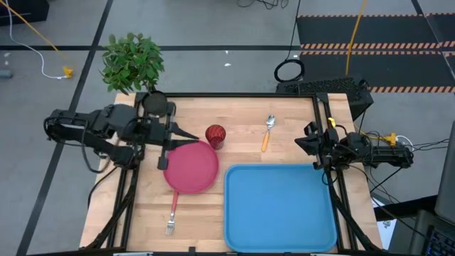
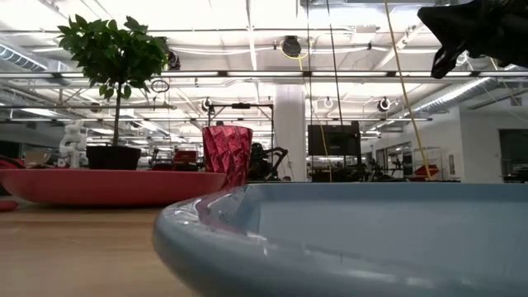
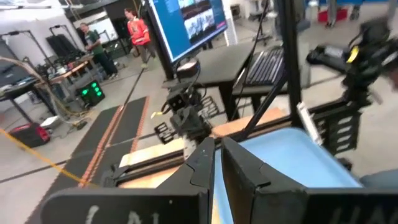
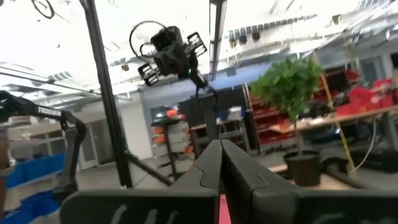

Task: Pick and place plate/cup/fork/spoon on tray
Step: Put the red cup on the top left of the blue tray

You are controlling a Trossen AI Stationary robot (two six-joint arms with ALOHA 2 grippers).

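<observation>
Left claw (image 1: 190, 134) hangs over the far left part of the wooden bench (image 1: 242, 114), its dark fingers drawn together to a point above the far rim of the plate (image 1: 192, 167), just left of the cup (image 1: 215, 135). It grips nothing; in the left wrist view the two fingers (image 3: 205, 168) sit almost touching. The right claw (image 1: 301, 139) waits at the right edge of the bench, fingers closed on nothing and pointing inward, above the far right corner of the tray (image 1: 281, 236); in the low view it shows high up, clear of the bench.

The light-blue tray lies at the near right of the bench and holds nothing. The pinkish-red plate lies flat on the wood to the left of the tray, close to it but apart, and carries nothing. The dark red cup stands upright just beyond the plate's far right edge; whether anything is in it cannot be told. The spoon (image 1: 266, 132) lies on the bench beyond the tray, bowl pointing away, orange handle toward the tray. The fork (image 1: 172, 212) lies near the plate's near edge, handle toward the plate, tines toward the front of the bench. A potted plant (image 1: 133, 62) stands at the far left corner.
</observation>
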